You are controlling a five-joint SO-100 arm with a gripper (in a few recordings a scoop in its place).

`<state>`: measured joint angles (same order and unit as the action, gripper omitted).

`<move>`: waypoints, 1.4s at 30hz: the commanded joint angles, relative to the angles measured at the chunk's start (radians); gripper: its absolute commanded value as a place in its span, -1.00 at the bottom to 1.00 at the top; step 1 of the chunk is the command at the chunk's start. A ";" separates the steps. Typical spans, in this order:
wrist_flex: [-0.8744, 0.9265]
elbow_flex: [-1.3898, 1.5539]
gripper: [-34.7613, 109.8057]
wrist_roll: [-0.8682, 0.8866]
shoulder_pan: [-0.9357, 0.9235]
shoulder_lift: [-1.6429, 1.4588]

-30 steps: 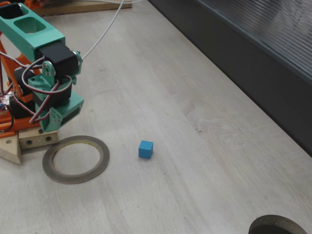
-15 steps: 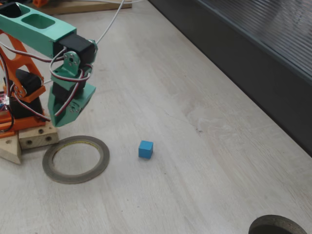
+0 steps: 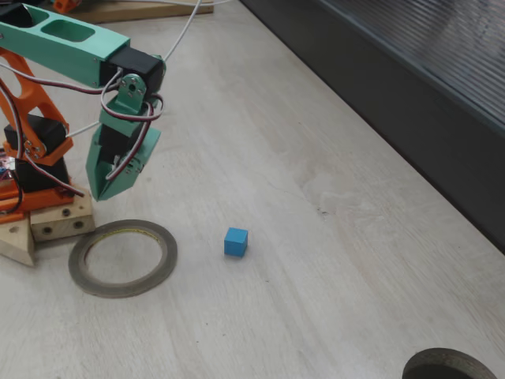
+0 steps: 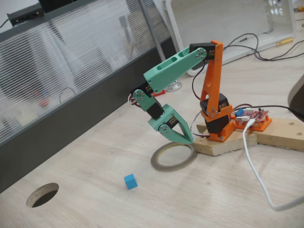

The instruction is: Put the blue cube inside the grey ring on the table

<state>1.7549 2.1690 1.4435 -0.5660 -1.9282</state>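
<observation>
Empty, near-closed hand (image 3: 101, 189) hangs above the grey ring (image 3: 122, 257), blue cube (image 3: 235, 242) beside ring, awaiting pickup.

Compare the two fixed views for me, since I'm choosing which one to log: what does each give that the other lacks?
A fixed view gives the screw holes in the wooden block beside the arm's foot. A fixed view gives the red circuit board and the arm's orange upright. Both fixed views show the blue cube lying outside the grey ring, with the pincer above the table.
</observation>
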 commanded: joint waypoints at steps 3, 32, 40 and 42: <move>-0.003 -0.031 -0.52 0.006 -0.011 -0.011; -0.374 -0.661 -0.52 0.006 -0.018 0.529; -0.377 -0.706 -0.52 0.006 -0.020 0.598; -0.377 -0.710 -0.52 0.006 -0.020 0.604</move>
<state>1.3729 1.4849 1.4435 -0.5722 -1.3085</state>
